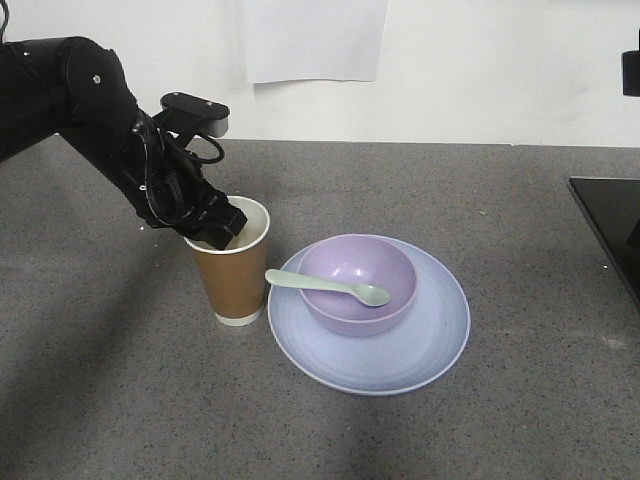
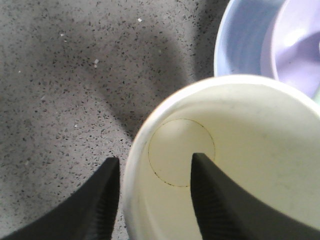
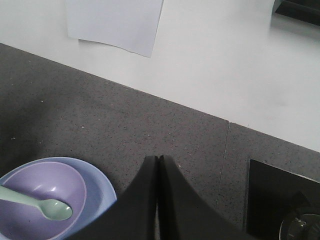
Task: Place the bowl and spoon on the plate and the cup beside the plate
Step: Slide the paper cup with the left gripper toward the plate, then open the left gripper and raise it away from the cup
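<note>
The brown paper cup (image 1: 235,285) stands upright just left of the pale plate (image 1: 400,350), close to its rim. On the plate sits the lavender bowl (image 1: 350,290), and the mint spoon (image 1: 325,286) lies across the bowl with its handle over the left rim. My left gripper (image 1: 222,225) is at the cup's mouth. In the left wrist view the left gripper (image 2: 155,160) is open and straddles the cup (image 2: 240,150) wall, one finger inside and one outside, with a gap to the inner finger. My right gripper (image 3: 158,159) is shut on nothing, right of the plate (image 3: 102,192).
A black flat object (image 1: 610,225) lies at the table's right edge. A white paper sheet (image 1: 315,40) hangs on the wall behind the grey speckled table (image 1: 120,400).
</note>
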